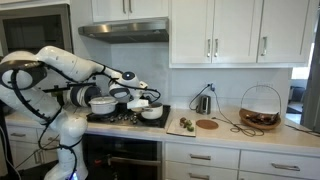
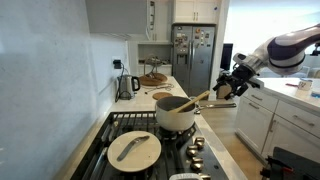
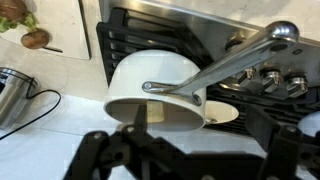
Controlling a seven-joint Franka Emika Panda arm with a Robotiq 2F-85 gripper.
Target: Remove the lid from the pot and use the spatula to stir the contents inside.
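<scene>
Pot (image 2: 175,118) sits on the burner at the stove's (image 2: 105,135) front corner, kettle (image 2: 127,86) end. Its top is open with no lid on it, so I read the lid step as done. Spatula (image 2: 197,99) is parked inside, blade down. It leans on the rim with its handle angled up and out over the stove's front edge, an easy reach from where you are. The pot's long steel handle (image 3: 232,58) pokes out past that same edge, just below the spatula's, so mind which one you close on. Larger domed white pot (image 2: 133,148) sits toward the stove's other end, well apart from your path.

Gripper (image 2: 236,82) hangs off the front edge, clear of the stove. It's level with the spatula's free end and near it, not touching. Jaws are spread wide, nothing in them. Forearm comes in roughly level and the wrist is turned toward the pot. Wrist view frames the pot wall and that steel handle. My read: line up on the wooden handle first.
</scene>
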